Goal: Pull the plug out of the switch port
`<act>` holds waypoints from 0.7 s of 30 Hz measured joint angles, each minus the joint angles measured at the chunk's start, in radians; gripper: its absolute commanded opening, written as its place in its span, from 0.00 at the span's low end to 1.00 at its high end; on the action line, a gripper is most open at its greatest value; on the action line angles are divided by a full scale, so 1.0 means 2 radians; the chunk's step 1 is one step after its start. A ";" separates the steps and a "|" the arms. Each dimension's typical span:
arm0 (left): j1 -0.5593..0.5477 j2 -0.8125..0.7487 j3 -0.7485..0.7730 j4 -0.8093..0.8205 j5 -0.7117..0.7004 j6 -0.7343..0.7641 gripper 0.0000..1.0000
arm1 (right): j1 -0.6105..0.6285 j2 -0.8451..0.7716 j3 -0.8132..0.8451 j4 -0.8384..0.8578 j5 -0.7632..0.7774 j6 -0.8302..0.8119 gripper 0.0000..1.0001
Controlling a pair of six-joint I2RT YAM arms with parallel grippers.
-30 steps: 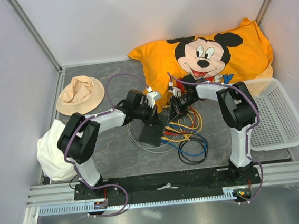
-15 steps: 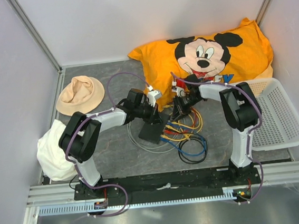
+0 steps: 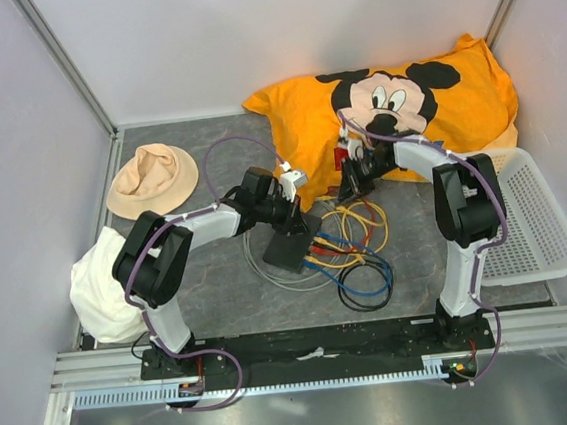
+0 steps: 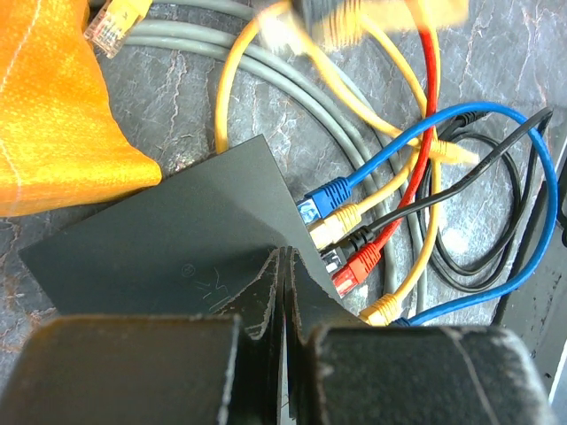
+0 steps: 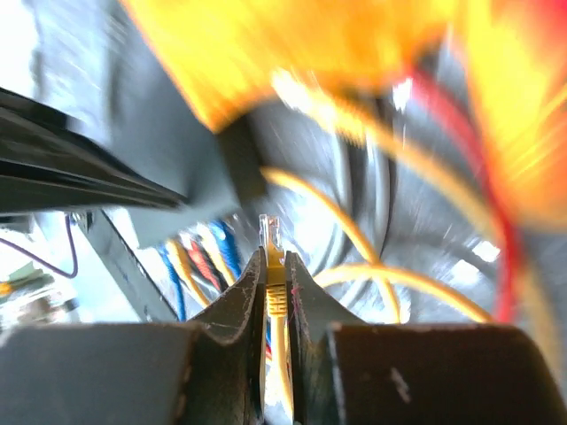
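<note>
Since a second ago the right end effector [image 3: 351,181] has drawn away from the switch [image 3: 289,252] toward 12 o'clock. It now sits at the lower edge of the orange pillow [image 3: 403,100], and a yellow cable [image 3: 356,216] trails from it back toward the tangle of leads. Its wrist view, blurred all round, shows the fingers clenched on a yellow plug [image 5: 270,243], whose clear tip pokes out past the fingertips, free of any socket. The left end effector [image 4: 282,266] is clenched with nothing between its fingers, its tips resting on the flat dark top of the switch near the socket edge. The switch lies near the middle of the bench [image 3: 220,279], tilted, with its socket side facing 4 o'clock. A blue plug [image 4: 321,199], another yellow one [image 4: 335,226], a black one [image 4: 356,241] and a red one [image 4: 359,266] sit along that side. Grey cable [image 4: 204,40] curves round the switch at 8 o'clock. In the overhead view a tan hat [image 3: 151,180] lies at 10 o'clock on the bench, a white cloth [image 3: 95,286] at 8 o'clock, and a white mesh basket [image 3: 530,219] at 3 o'clock.
</note>
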 measured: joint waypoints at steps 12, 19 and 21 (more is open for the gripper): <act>0.000 0.001 0.010 -0.013 -0.010 0.005 0.02 | -0.007 -0.026 0.249 -0.069 0.000 -0.068 0.00; 0.000 -0.004 0.008 -0.015 -0.022 0.008 0.02 | -0.015 -0.098 0.299 -0.064 0.073 -0.073 0.00; 0.000 -0.004 0.007 -0.014 -0.022 0.008 0.02 | -0.016 -0.128 0.306 -0.052 0.100 -0.078 0.00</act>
